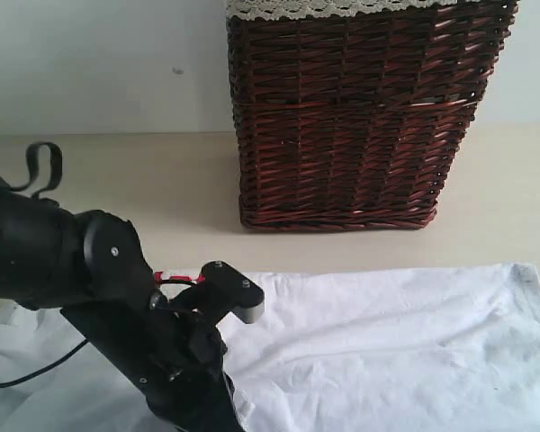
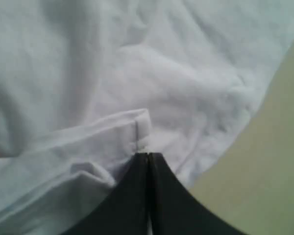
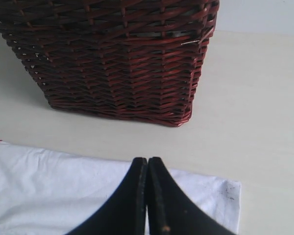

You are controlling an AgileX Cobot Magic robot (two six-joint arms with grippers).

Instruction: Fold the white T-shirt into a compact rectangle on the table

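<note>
The white T-shirt [image 1: 387, 342] lies spread over the near part of the cream table [image 1: 162, 180], with wrinkles toward the left. My left arm [image 1: 117, 297] reaches down over the shirt's left side; its fingertips drop below the edge of the exterior view. In the left wrist view my left gripper [image 2: 148, 154] is shut, and a stitched hem of the T-shirt [image 2: 137, 129] bunches up right at its tips, seemingly pinched. My right gripper [image 3: 148, 159] is shut with nothing between its jaws, held high above the table. It does not show in the exterior view.
A tall dark red-brown wicker basket [image 1: 360, 117] with white lace trim stands at the back of the table, just beyond the shirt's far edge; the right wrist view shows the basket [image 3: 112, 58] too. A black cable loop [image 1: 38, 169] rises at the far left. Bare table [image 2: 279, 147] borders the shirt.
</note>
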